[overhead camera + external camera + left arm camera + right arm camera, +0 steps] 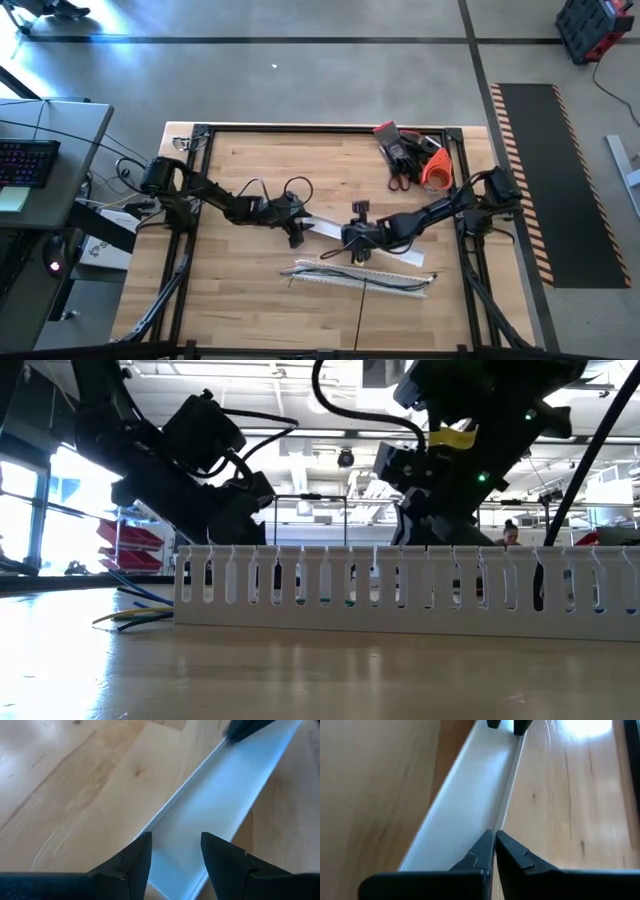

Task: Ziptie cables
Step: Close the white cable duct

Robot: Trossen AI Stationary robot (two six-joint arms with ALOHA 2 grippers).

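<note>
A flat white cover strip (318, 228) lies slantwise on the table between both arms. My left gripper (296, 234) is open above its left end (175, 870), one finger on each side of a raised edge. My right gripper (352, 240) is shut near the strip's middle (470, 785). The cables (350, 272), thin dark wires, lie along a slotted white channel (385, 283) nearer the near edge. In the low view their coloured ends (135, 616) stick out past the channel (400, 588) and rest on the table. My left gripper (175, 840) hangs over the strip's end; whether its fingers touch the strip, I cannot tell. My right gripper (494, 836) pinches the strip's raised side edge (501, 815) between both fingers, coming from above and slanting along the strip. The strip lies flat on the table.
A red, black and orange heap of tools (415, 155) sits at the table's far right corner. A black frame (330, 129) runs round the table's edges. Bare wood (250, 290) lies toward the near left. A desk with a keyboard (25, 160) stands left of the table.
</note>
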